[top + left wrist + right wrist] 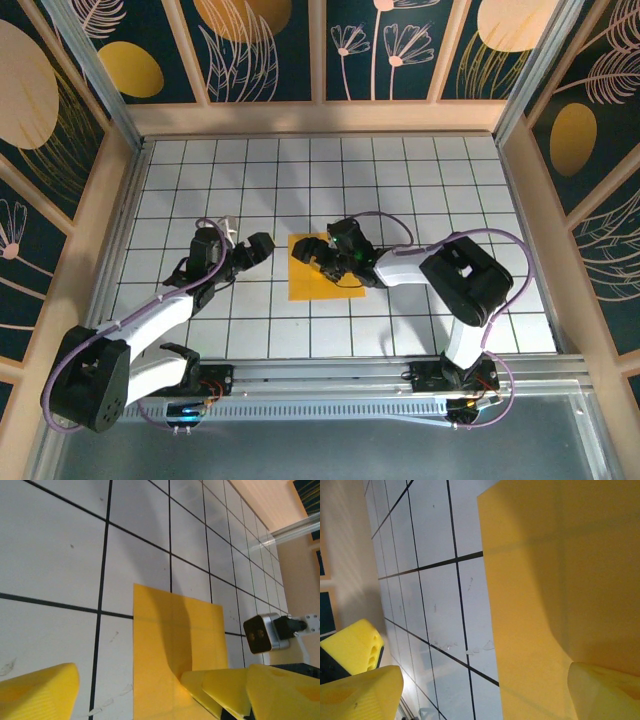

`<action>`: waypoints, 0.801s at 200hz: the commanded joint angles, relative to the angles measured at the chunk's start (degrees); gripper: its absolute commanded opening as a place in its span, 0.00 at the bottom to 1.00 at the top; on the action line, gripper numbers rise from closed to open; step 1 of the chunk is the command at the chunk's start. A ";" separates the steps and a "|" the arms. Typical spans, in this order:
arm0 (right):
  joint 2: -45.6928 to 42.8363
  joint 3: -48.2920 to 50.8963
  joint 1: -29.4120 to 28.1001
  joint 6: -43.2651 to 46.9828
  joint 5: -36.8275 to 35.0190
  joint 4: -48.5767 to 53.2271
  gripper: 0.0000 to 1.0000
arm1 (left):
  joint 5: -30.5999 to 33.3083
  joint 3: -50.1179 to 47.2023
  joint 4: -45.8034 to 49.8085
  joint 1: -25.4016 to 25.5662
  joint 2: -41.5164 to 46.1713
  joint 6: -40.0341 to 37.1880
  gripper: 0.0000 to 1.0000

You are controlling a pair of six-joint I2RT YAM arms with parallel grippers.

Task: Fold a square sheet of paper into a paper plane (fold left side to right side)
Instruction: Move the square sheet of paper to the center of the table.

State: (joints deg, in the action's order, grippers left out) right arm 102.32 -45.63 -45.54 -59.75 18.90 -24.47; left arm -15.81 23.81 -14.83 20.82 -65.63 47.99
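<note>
1. Your sheet (305,287) lies flat on the table (200,180), about midway across and a little nearer the arms than the back wall.
2. It looks close to square and has no point, so you get no clear long axis and no heading. Its edges run along the grid lines.
3. Your right claw (322,250) hangs over the far left part of the sheet, its arm reaching in from the right across the paper.
4. That claw is released, jaws wide, grasping nothing. In the right wrist view one finger (605,692) is over the sheet and the other (360,692) over bare tile, with the sheet's edge running between them.
5. You cannot tell whether the finger over the sheet touches it.
6. Your left claw (258,248) sits just left of the sheet, over white tile and apart from the paper, facing its left edge.
7. It too is released and empty. In the left wrist view one finger (40,692) stands over bare tile and the sheet lies ahead of the jaws.
</note>
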 commanded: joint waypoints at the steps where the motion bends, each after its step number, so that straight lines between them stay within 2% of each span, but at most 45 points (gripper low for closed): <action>1: -3.78 -2.83 0.06 5.35 -2.70 7.33 0.86 | -4.13 1.72 -1.43 0.52 -2.11 0.19 0.78; 30: -7.31 -5.89 2.12 16.45 -9.89 20.06 0.87 | -6.19 2.26 -3.61 2.55 -5.11 1.35 0.66; 68: -7.08 -10.94 4.53 30.25 -24.05 35.03 0.92 | -6.44 4.35 -3.67 7.69 -10.46 2.21 0.53; 91: -4.56 -12.88 5.85 34.78 -27.26 37.26 0.94 | -6.05 5.78 -3.90 10.55 -14.84 2.94 0.42; 122: -0.19 -16.59 5.99 38.48 -29.01 38.36 0.95 | -5.07 7.86 -4.22 13.59 -19.69 3.64 0.35; 160: 3.48 -19.10 5.73 40.21 -29.91 38.09 0.96 | -1.50 9.34 -1.80 15.70 -22.25 3.48 0.31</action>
State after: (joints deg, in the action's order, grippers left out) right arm 103.98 -62.28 -39.44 -22.72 -7.86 11.49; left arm -19.84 31.38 -17.74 35.53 -86.91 50.94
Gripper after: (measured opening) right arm 0.952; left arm 0.321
